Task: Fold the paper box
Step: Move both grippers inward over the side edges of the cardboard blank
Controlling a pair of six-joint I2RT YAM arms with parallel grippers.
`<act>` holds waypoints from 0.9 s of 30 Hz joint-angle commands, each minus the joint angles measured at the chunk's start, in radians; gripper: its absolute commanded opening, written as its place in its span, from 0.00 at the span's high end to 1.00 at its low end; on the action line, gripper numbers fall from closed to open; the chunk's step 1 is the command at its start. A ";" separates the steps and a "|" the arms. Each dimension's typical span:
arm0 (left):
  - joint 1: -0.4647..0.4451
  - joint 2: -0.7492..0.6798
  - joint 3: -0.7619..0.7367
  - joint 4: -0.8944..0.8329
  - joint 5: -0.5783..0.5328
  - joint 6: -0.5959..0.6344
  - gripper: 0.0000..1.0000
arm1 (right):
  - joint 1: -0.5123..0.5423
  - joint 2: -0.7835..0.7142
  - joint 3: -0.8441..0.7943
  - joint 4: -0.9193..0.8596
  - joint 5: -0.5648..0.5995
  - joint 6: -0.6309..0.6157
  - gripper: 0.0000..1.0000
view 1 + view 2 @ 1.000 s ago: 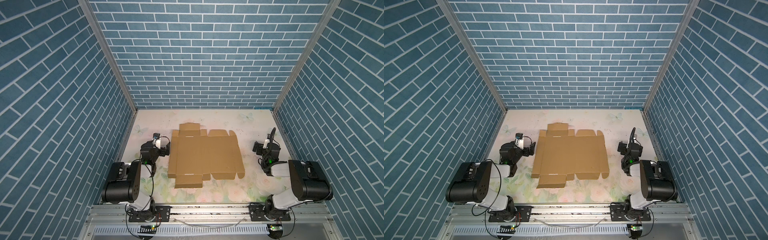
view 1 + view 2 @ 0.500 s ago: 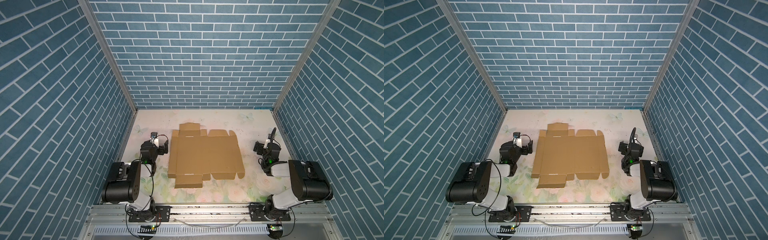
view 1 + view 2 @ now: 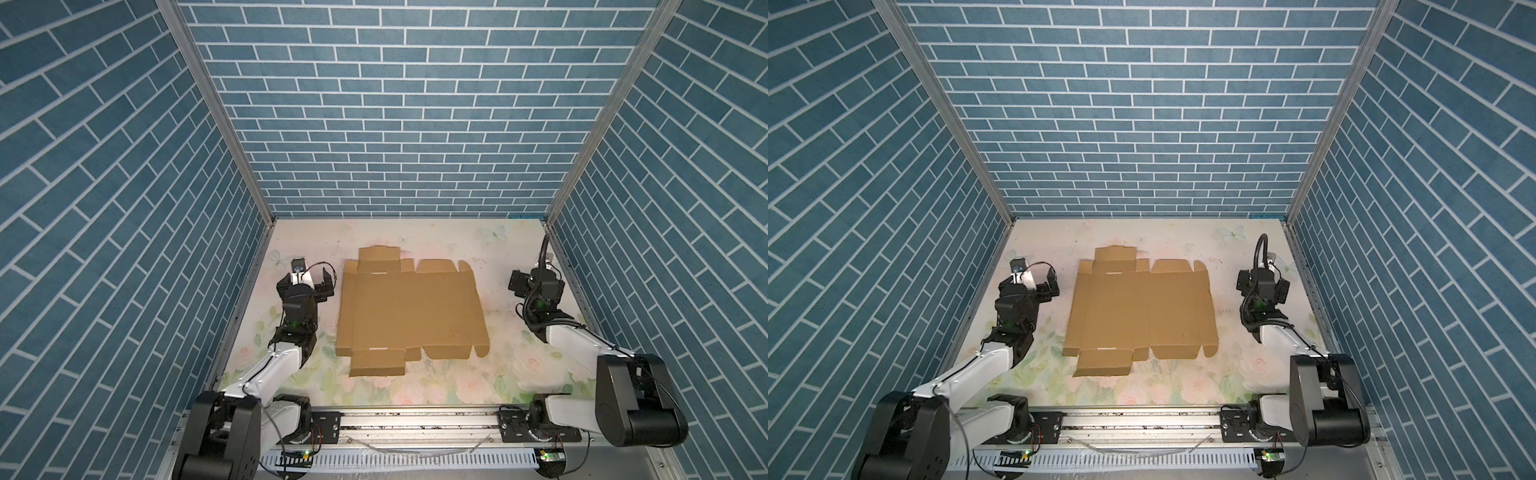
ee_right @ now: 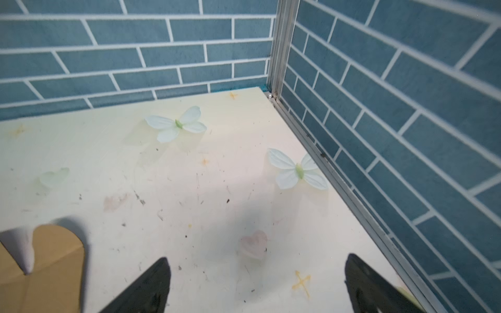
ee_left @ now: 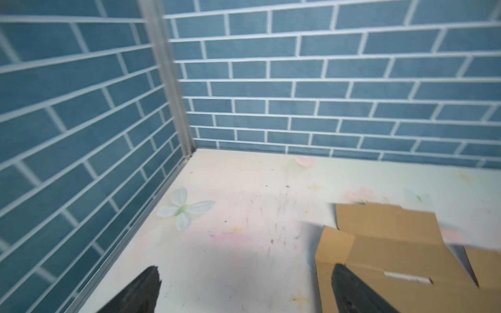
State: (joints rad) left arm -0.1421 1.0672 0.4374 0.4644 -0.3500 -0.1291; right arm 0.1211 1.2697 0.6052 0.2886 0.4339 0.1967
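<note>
Pale floral tabletop [image 3: 415,241], 3 blue brick-pattern walls [image 3: 395,124], flat paper box [image 3: 409,316]

No text, label, brand, number or sign can be read in any view. The paper box [image 3: 409,316] shows plain brown cardboard, and the tabletop [image 3: 415,237] carries only a print of flowers and butterflies. Any marking on the small circuit board [image 3: 297,456], on the front rail [image 3: 415,420] at 6 o'clock of the tabletop, is too small to make out.
</note>
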 commanded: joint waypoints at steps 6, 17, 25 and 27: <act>0.033 -0.090 0.278 -0.684 0.091 -0.423 0.00 | -0.025 -0.059 0.202 -0.468 -0.351 0.373 0.01; 0.059 -0.093 0.347 -0.841 0.345 -0.326 0.05 | 0.006 -0.124 0.190 -0.606 -0.552 0.475 0.18; -0.027 -0.084 0.292 -0.798 0.333 -0.368 0.06 | 0.052 -0.109 0.180 -0.670 -0.578 0.489 0.23; -0.068 -0.059 0.294 -0.803 0.305 -0.367 0.06 | 0.084 -0.100 0.173 -0.665 -0.577 0.502 0.24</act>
State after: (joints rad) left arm -0.1688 0.9855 0.7452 -0.3256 -0.0269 -0.4870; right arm 0.1726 1.1599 0.7956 -0.3401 -0.1257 0.6567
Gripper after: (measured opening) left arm 0.945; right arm 0.764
